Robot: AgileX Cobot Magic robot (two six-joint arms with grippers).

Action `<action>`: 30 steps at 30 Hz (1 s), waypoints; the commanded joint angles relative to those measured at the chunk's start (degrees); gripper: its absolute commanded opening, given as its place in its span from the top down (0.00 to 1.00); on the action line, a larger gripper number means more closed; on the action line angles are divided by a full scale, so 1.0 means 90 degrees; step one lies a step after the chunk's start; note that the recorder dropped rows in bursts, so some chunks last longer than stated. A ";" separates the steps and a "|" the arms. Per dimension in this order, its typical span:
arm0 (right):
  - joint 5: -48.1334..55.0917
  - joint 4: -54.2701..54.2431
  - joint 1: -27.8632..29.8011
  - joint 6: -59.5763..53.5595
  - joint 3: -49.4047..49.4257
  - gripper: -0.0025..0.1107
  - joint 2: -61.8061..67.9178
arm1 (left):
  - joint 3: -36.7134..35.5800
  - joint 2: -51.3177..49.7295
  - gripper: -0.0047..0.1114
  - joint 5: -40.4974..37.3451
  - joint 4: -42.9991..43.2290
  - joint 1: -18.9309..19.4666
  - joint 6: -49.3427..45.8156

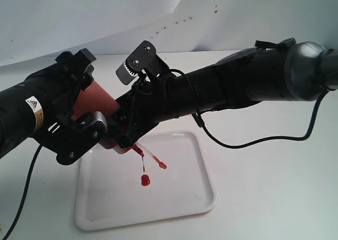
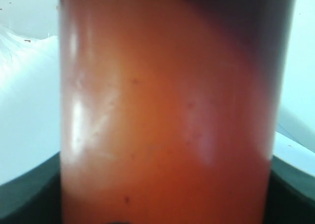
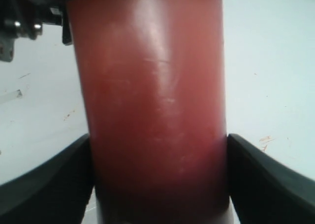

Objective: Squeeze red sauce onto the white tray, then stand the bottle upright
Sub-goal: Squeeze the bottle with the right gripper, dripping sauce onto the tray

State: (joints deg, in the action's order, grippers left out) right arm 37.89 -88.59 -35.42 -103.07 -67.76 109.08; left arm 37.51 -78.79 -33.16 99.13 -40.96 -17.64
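We held the bottle (image 1: 96, 98) a little left of the middle, above the white tray (image 1: 203, 198) on the desk (image 1: 274, 187), with our left gripper (image 2: 162, 194) and right gripper (image 3: 158, 184) both pinching its sides, its long body slanting down-right toward the red sauce (image 1: 145, 180) blob.

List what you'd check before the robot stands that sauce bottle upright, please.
1. Left gripper shut on the bottle: ok.
2. Right gripper shut on the bottle: ok.
3. Red sauce on the white tray: ok, a blob lies there.
4. Dripping stopped: not ok, red strands hang below the bottle's lower end.
5. Bottle upright: not ok, it is tilted over the tray.
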 commanded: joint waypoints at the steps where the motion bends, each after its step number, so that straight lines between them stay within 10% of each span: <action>1: -0.0210 -0.0056 -0.0008 -0.0060 -0.0040 0.91 -0.0027 | 0.0089 0.0070 0.96 -0.0162 0.0091 -0.0036 0.0133; 14: -0.0319 -0.0056 -0.0008 -0.0060 -0.0040 0.14 -0.0027 | 0.0089 0.0070 0.96 -0.0176 0.0091 -0.0036 0.0133; 30: -0.0280 -0.0105 -0.0008 -0.0060 -0.0040 0.12 -0.0027 | 0.0089 0.0070 0.96 -0.0203 0.0091 -0.0036 0.0133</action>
State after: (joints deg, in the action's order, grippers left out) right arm 35.35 -88.71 -35.42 -103.29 -67.76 109.08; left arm 37.51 -78.79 -33.37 99.23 -40.96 -17.64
